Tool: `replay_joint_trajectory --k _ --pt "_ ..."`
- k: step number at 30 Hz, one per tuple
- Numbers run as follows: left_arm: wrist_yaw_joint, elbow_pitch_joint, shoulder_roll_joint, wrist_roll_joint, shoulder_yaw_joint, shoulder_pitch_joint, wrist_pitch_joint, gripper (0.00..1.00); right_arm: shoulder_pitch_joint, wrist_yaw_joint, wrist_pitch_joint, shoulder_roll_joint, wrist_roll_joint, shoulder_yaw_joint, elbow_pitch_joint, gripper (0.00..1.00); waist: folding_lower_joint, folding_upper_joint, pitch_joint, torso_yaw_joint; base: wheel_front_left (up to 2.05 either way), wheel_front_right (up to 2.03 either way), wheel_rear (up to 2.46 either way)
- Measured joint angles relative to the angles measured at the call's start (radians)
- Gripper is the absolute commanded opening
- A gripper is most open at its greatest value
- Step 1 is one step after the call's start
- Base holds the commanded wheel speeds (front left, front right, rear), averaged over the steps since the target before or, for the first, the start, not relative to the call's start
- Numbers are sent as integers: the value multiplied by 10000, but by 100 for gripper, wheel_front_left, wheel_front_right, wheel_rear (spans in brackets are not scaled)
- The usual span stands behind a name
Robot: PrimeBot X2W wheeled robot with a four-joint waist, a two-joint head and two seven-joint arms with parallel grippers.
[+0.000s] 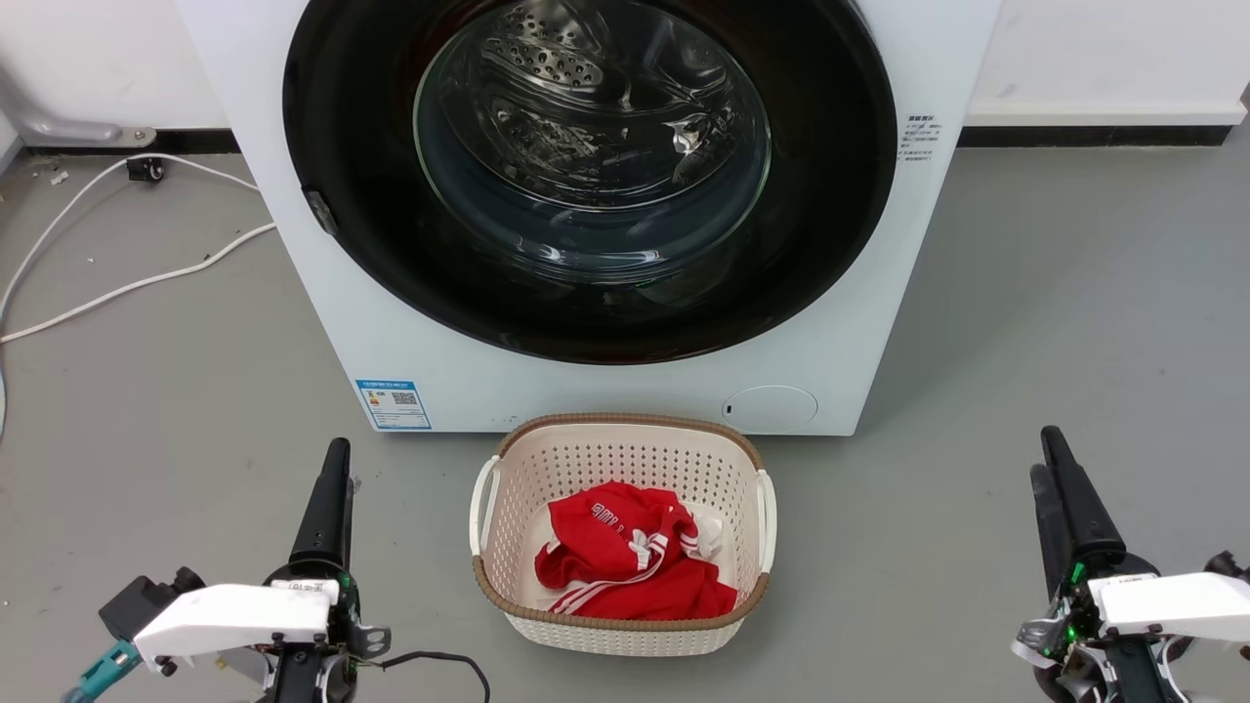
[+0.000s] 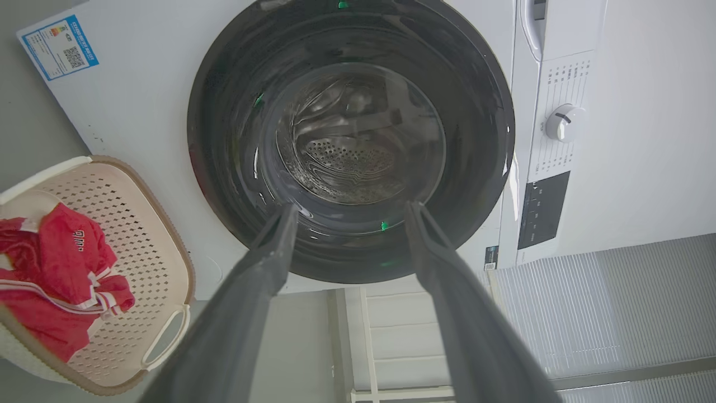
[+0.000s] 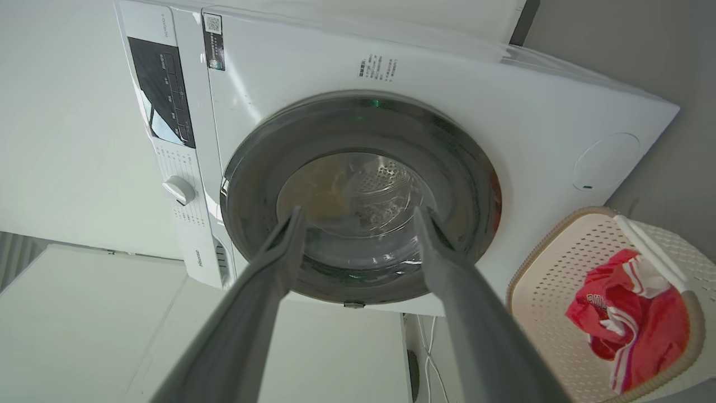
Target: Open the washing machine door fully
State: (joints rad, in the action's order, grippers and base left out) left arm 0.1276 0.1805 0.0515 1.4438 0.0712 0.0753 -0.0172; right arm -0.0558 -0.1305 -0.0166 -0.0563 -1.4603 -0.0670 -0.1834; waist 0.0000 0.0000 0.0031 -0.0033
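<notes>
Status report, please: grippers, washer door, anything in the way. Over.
Left gripper open, right gripper open, both empty. Washing machine door shut, untouched. Laundry basket with red garment stands in front of it.

A cream perforated plastic basket [image 1: 625, 457] with a brown woven rim stands on the grey floor [image 1: 1025, 322] — a crumpled red, white-striped garment [image 1: 630, 561] lies inside. White cables [image 1: 127, 288] trail across the floor, well apart.

The top of the washing machine door [image 1: 591, 176] is cut off by the head view's upper edge, and the print on the blue sticker [image 1: 393, 403] is too small to read.
</notes>
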Motion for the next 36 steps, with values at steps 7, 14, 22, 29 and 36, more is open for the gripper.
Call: replay_joint_trajectory --k 7,14,22,29,36 --pt "0 -520 -4 -1755 -52 9 288 100 70 0 268 4 1816 65 523 100 0 0 8 -11 0 0 0" --pt "-21 -928 -4 -3329 -73 9 537 100 169 0 523 8 3532 222 945 100 0 0 15 -24 0 0 0" --pt "-58 -1143 -6 -5104 -343 6 821 100 223 0 794 12 5411 428 1223 100 0 0 20 -30 0 0 0" --pt "-138 -1260 -6 -6360 -508 2 1018 100 406 0 1009 13 6869 525 1277 100 0 0 8 -48 0 0 0" --pt "-226 -1262 -6 -7419 -669 -12 1244 100 448 0 1058 15 8113 539 1415 100 0 0 6 -59 0 0 0"
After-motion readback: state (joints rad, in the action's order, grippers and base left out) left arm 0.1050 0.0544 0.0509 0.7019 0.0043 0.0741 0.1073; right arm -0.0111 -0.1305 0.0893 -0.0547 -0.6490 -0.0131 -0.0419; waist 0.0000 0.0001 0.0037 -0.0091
